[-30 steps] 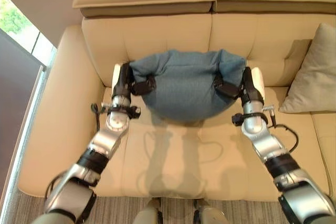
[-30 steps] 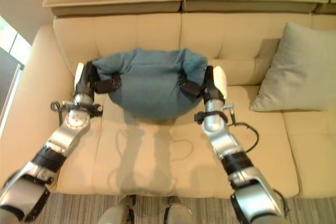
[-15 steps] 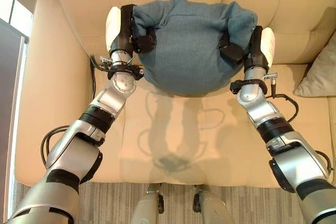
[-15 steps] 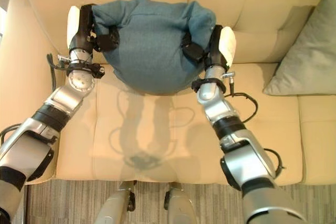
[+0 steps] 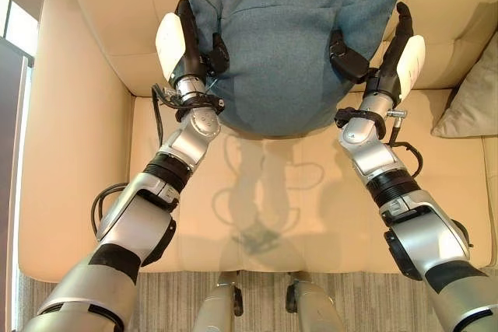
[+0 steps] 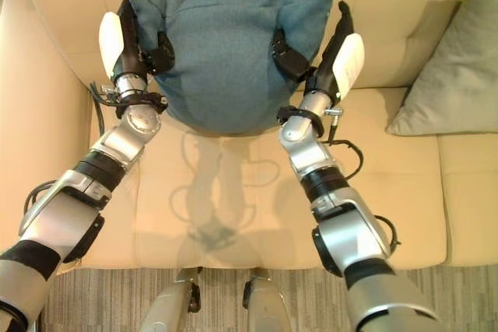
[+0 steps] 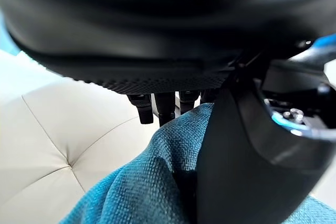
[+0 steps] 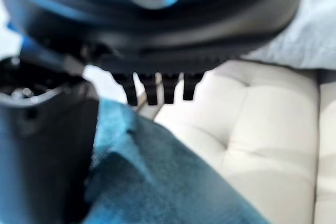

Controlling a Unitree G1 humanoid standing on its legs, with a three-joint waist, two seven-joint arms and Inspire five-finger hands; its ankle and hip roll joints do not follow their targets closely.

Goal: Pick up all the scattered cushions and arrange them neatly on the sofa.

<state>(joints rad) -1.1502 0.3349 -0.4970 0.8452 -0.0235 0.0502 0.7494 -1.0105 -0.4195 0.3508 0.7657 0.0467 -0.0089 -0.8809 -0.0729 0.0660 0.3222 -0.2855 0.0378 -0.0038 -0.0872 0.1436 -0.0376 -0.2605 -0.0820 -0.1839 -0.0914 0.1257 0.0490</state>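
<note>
**Both hands opening to let go of the blue cushion, up against the sofa back**

Left hand (image 5: 196, 44) is on the left side of the blue cushion (image 5: 288, 52), thumb (image 5: 219, 52) hooked over the front of the fabric and the fingers gone round behind, but it's opening to let go of that edge. From the left wrist view you can see the teal cloth (image 7: 157, 182) bunched right against the thumb (image 7: 247, 161), with the fingertips (image 7: 164, 107) poking out past it and the cream tufted upholstery behind.

Cushion itself is between the two hands, pressed up against the backrest (image 5: 124, 36) of the sofa (image 5: 78, 153), at the left-hand seat. Its top edge sits high on the backrest, and its rounded bottom edge hangs just above the seat (image 5: 296, 192). Can't tell if the bottom is actually touching the seat or not. It casts a shadow on the seat below.

Right hand (image 5: 393, 48) is opening too: thumb (image 5: 348, 56) pressed into the front of the cushion's right side, fingers opened out to the right, clear of the edge and corner. Right wrist view shows the same deal, teal fabric (image 8: 157, 182) tucked in by the thumb (image 8: 47, 145), fingertips (image 8: 157, 88) sticking out over the cream sofa.

Far right there's a grey cushion (image 6: 447, 68) leaning on the backrest, over the next seat, well apart from the blue one.
</note>
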